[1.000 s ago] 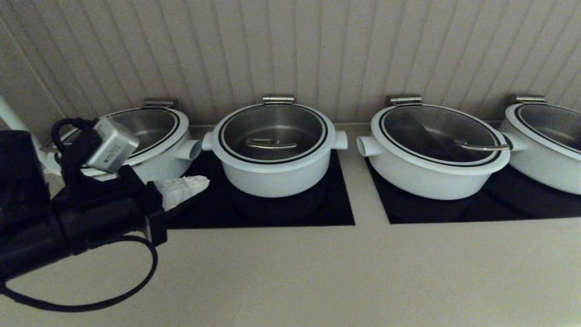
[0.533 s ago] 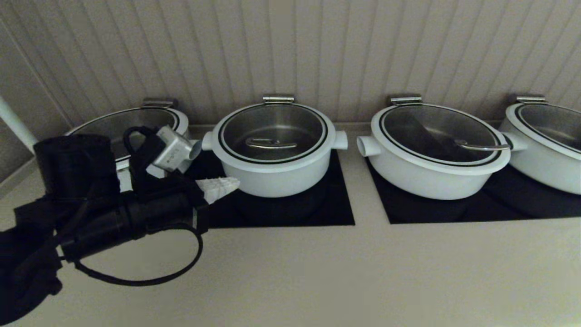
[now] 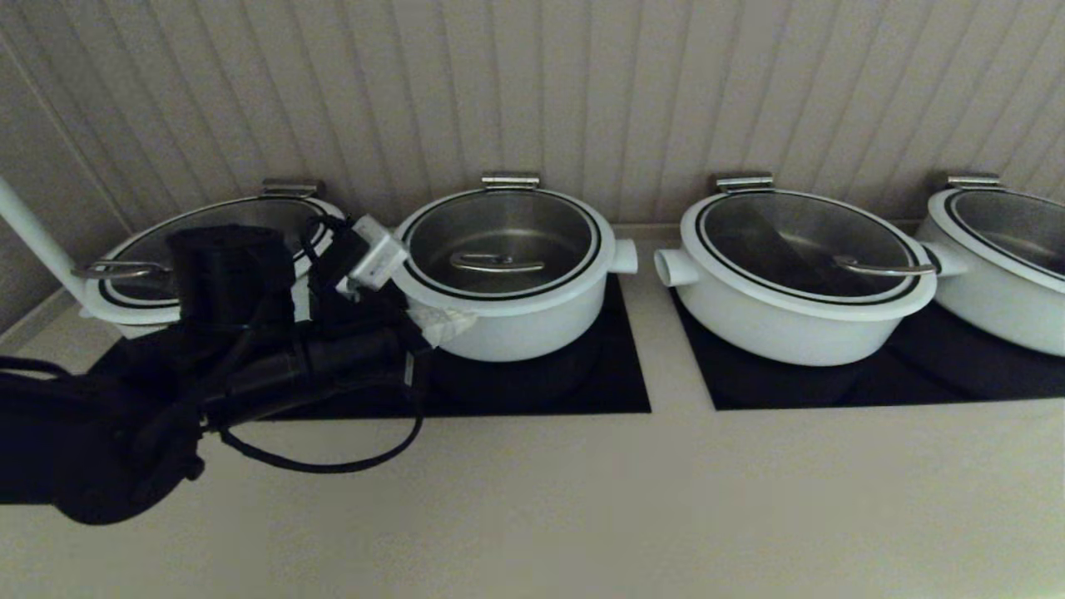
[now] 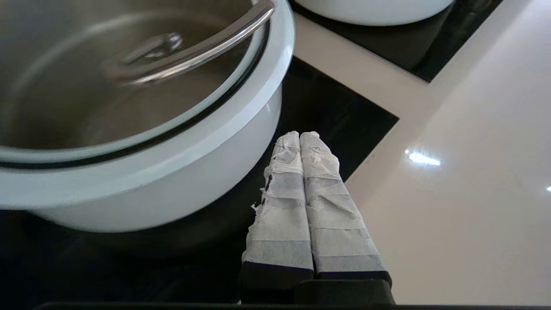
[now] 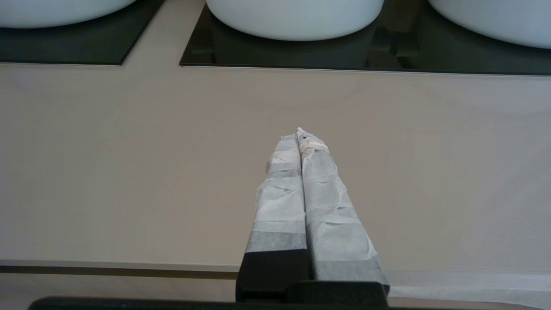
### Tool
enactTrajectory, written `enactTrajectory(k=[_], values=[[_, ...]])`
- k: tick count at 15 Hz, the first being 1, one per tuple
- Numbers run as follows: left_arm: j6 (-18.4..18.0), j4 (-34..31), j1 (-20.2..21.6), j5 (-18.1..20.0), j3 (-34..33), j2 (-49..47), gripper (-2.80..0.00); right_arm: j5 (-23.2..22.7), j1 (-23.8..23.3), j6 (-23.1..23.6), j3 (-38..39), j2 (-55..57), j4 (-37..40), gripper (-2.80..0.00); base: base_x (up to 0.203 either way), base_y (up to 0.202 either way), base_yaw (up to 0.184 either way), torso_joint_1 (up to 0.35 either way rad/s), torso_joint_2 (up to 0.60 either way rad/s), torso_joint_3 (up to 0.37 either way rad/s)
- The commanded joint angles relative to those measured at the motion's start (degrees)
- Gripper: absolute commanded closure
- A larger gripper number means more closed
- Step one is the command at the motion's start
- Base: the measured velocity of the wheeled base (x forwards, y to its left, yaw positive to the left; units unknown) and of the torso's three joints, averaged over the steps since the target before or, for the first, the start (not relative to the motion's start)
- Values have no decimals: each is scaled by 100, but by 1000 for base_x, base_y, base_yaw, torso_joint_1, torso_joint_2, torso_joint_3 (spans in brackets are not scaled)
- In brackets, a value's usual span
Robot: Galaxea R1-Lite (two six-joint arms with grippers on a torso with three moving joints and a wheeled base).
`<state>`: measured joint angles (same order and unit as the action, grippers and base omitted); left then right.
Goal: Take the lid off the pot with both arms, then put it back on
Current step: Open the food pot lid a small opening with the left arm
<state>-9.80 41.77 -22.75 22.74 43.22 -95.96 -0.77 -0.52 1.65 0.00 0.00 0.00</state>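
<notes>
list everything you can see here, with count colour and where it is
pot: 1, white, steel inside, on the left black panel, second from left
lid: 1, glass with white rim, closed on that pot
wider pots: 3, white with glass lids, one far left, two on the right
black panels: 2, set in the counter under the pots
counter: 1, beige, in front
wall: 1, beige ribbed panelling, behind the pots
left gripper: 1, white-wrapped, shut, at the pot's front left side
right gripper: 1, white-wrapped, shut, over bare counter, only in its wrist view
</notes>
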Motion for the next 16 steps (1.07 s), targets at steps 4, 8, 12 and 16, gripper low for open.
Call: enactTrajectory(k=[4, 8, 12, 16], values=[[-48, 24, -54, 3, 210, -362, 0, -2, 0, 2, 0, 0, 0, 0, 0, 0, 0, 0, 0, 0], [-49, 24, -54, -7, 531, -603, 0, -2, 0, 2, 0, 0, 0, 0, 0, 0, 0, 0, 0, 0], [-49, 480, -46, -38, 613, -914, 0, -2, 0, 2, 0, 0, 0, 0, 0, 0, 0, 0, 0, 0], [-48, 947, -45, -199, 626, -1153, 0, -2, 0, 2, 0, 0, 0, 0, 0, 0, 0, 0, 0, 0]])
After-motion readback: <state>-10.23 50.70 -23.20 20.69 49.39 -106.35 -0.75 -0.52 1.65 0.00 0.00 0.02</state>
